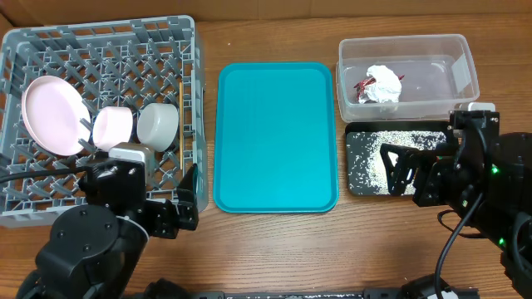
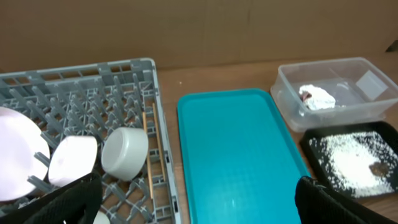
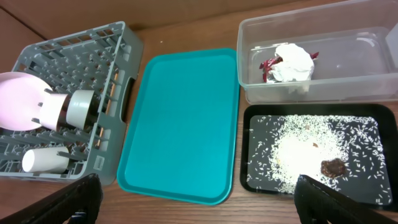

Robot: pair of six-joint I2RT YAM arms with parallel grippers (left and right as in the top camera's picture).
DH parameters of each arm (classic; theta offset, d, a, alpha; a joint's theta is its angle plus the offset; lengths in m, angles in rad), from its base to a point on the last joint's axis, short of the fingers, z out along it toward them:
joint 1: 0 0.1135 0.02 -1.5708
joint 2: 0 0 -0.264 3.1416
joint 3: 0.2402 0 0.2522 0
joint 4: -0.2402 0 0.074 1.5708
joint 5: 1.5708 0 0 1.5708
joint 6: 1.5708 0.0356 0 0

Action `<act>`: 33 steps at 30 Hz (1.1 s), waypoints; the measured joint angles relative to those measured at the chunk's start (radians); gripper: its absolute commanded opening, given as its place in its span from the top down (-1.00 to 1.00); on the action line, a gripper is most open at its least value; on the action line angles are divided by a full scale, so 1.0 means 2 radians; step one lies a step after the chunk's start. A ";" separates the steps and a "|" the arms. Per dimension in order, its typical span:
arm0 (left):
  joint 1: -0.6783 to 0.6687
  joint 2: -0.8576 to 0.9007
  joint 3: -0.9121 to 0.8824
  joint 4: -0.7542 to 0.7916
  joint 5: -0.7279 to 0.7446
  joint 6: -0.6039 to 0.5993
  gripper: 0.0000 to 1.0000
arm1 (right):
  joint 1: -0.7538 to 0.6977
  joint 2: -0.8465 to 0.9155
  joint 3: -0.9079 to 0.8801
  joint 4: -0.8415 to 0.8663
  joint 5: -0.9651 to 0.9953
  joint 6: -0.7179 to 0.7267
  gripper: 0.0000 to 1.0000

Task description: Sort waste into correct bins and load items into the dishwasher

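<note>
The grey dish rack (image 1: pixel 50 208) at the left holds the pale pink plate (image 1: pixel 51 115), the small pink bowl (image 1: pixel 114 128), the grey-green bowl (image 1: pixel 158 124), a white cup (image 3: pixel 45 160) and the wooden chopsticks (image 1: pixel 179 116). The clear tub (image 1: pixel 453 50) at the back right holds the white tissue wad (image 1: pixel 382 85) and the red wrapper scrap (image 1: pixel 363 86). My left gripper (image 2: pixel 199 205) is open and empty, above the rack's right part. My right gripper (image 3: pixel 199 202) is open and empty, above the black tray.
A flat teal tray (image 1: pixel 276 137) lies in the middle. A black tray (image 1: pixel 366 166) with white grains and a brown lump (image 3: pixel 334 167) sits in front of the tub. Cardboard walls stand behind the table.
</note>
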 measured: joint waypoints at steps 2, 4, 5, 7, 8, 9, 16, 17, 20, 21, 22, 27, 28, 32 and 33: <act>0.000 0.000 0.000 -0.012 0.002 -0.001 -1.00 | 0.000 0.000 0.000 0.000 0.000 0.000 -1.00; 0.000 0.000 0.000 -0.028 0.004 -0.001 -0.99 | 0.000 0.000 0.000 0.000 0.000 0.000 -1.00; 0.000 0.000 0.000 -0.034 0.005 -0.001 -0.99 | 0.000 0.000 0.000 0.000 0.000 0.000 -1.00; 0.000 0.000 0.000 -0.049 0.005 -0.001 -0.99 | 0.000 0.000 0.000 0.000 0.000 0.000 -1.00; 0.000 0.000 0.000 -0.057 0.005 -0.001 -1.00 | 0.000 0.000 0.000 0.000 0.000 0.000 -1.00; 0.000 0.000 0.000 -0.064 0.005 -0.001 -1.00 | 0.000 -0.001 0.000 0.001 0.001 -0.002 -1.00; 0.000 0.000 0.000 -0.104 0.006 -0.002 -0.99 | -0.032 -0.048 -0.064 0.143 0.033 -0.070 -1.00; 0.000 0.000 0.000 -0.107 0.006 -0.001 -1.00 | -0.041 -0.060 -0.086 0.178 0.034 -0.081 -1.00; 0.000 0.000 0.000 -0.110 0.007 -0.001 -1.00 | -0.084 -0.110 -0.184 0.284 0.035 -0.107 -1.00; 0.000 0.000 0.000 -0.110 0.007 -0.001 -0.99 | -0.097 -0.125 -0.217 0.312 0.035 -0.112 -1.00; 0.000 0.000 0.000 -0.110 0.008 -0.001 -1.00 | -0.109 -0.139 -0.249 0.333 0.034 -0.115 -1.00; 0.000 0.000 0.000 -0.111 0.008 -0.001 -0.99 | -0.139 -0.221 -0.417 0.402 0.029 -0.127 -1.00; 0.000 0.000 0.000 -0.111 0.008 -0.002 -1.00 | -0.140 -0.240 -0.450 0.411 0.028 -0.128 -1.00; 0.000 0.000 0.000 -0.111 0.008 -0.001 -1.00 | -0.141 -0.313 -0.550 0.479 0.027 -0.131 -1.00; 0.000 0.000 0.000 -0.111 0.008 -0.002 -0.99 | -0.141 -0.335 -0.576 0.501 0.027 -0.133 -1.00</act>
